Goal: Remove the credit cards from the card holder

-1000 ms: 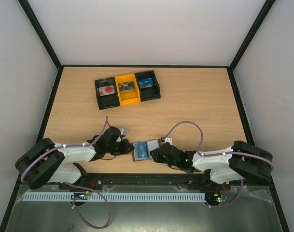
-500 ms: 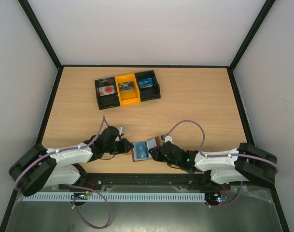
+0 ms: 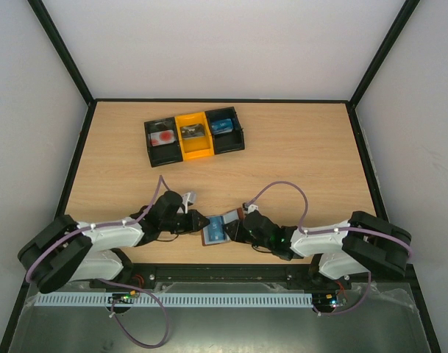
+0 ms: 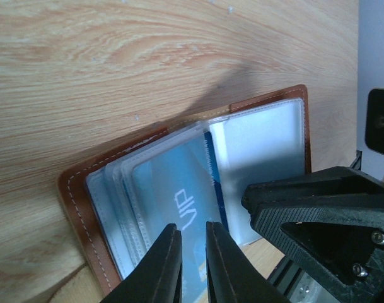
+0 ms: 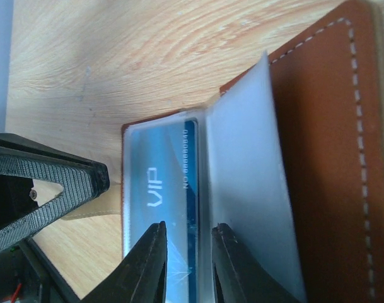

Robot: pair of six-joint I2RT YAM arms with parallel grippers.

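Note:
The card holder [image 3: 207,240] lies open near the table's front edge, between my two grippers. It is brown leather with clear sleeves, as the left wrist view [image 4: 78,208] and the right wrist view [image 5: 330,158] show. A blue credit card [image 3: 216,233] marked VIP sits in a sleeve [image 4: 173,189] [image 5: 157,170]. My left gripper [image 3: 199,223] [image 4: 193,228] is over the card's end, jaws a narrow gap apart, nothing pinched. My right gripper [image 3: 235,231] [image 5: 186,227] is open, straddling the card's long edge by the sleeves' spine. A pale sleeve [image 5: 242,189] stands up beside it.
A black-and-yellow three-bin tray [image 3: 148,143] with small items stands at the back left of the wooden table. Each gripper's black finger shows in the other's wrist view [image 4: 318,214] [image 5: 46,183], close together over the card holder. The table's front edge is just behind them.
Both grippers have closed in on the card holder, the left from the left and the right from the right. The right half of the card holder now sits more tilted.

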